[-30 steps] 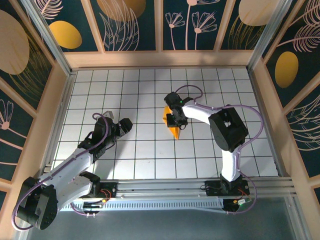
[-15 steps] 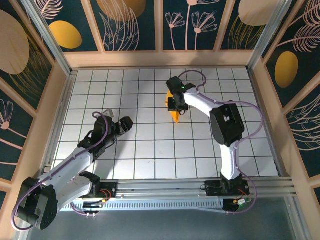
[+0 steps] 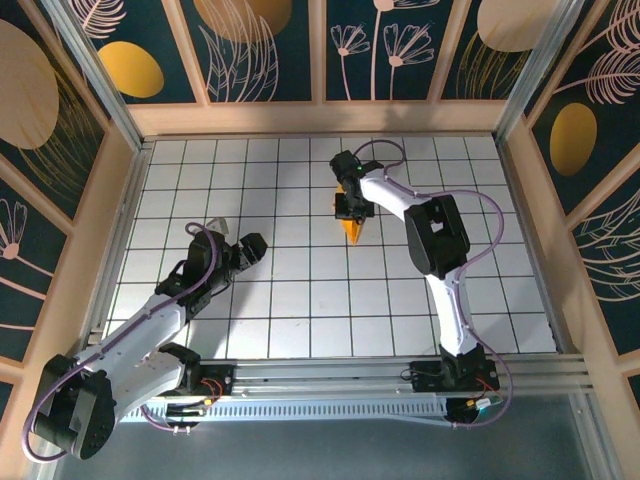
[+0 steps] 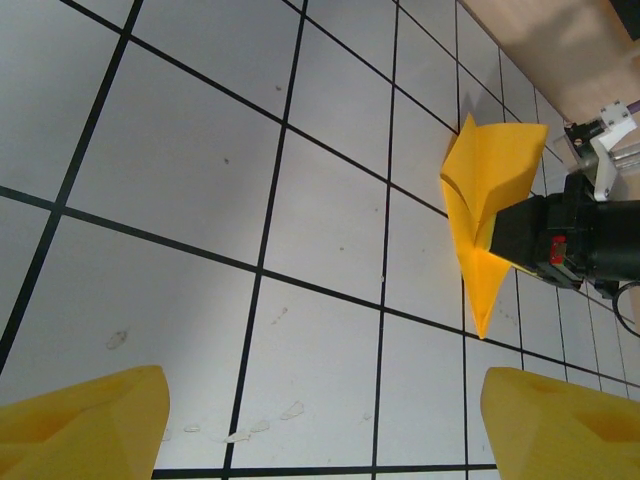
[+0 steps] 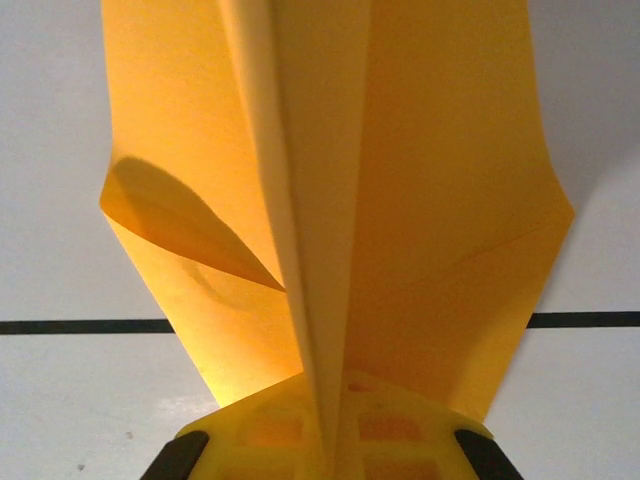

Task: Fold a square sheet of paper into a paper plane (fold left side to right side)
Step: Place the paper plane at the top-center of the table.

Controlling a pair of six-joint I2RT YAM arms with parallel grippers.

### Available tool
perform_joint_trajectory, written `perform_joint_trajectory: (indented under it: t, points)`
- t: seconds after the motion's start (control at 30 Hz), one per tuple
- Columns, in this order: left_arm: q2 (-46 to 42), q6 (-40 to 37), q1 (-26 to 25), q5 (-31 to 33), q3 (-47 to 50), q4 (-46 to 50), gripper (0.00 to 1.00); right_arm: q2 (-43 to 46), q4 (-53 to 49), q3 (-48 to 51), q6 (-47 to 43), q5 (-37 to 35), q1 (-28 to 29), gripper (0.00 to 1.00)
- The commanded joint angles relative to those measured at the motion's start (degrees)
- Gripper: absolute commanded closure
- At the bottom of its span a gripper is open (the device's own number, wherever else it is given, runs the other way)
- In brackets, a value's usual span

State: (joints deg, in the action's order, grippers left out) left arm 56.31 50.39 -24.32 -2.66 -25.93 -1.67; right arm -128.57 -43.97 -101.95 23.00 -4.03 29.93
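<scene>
Paper plane in our right claw
We are gripping its centre crease; our left claw is gaping open, well apart.

Paper planes: we count one, the orange-yellow paper plane.
Arms: we count two, the left arm and the right arm.
Hands: we count two, the left hand and the right hand.
Yellow fingers on the left hand: we count two.
Surfaces: we count one gridded surface.
Painted gold ovals: we count three.
</scene>
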Motion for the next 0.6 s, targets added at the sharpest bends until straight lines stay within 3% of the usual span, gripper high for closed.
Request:
perform_joint_trajectory:
  t: [0.0, 0.33, 0.57]
  points:
    - [0.29, -0.55, 0.41, -0.87, -1.14, 0.96, 0.19, -1.68, -1.0, -0.38, 0.12, 0.6, -0.31, 0.97]
    - [-0.24, -1.04, 0.41, -0.12, -1.05, 1.67, 0.18, -1.44, 1.53, 3.96, 0.11, -0.23, -0.31, 0.71]
    - [-0.76, -1.81, 0.41, 1.25, -1.9, 2.6, 0.18, 1.78, 2.83, 5.95, -0.42, -1.81, 0.04, 0.59]
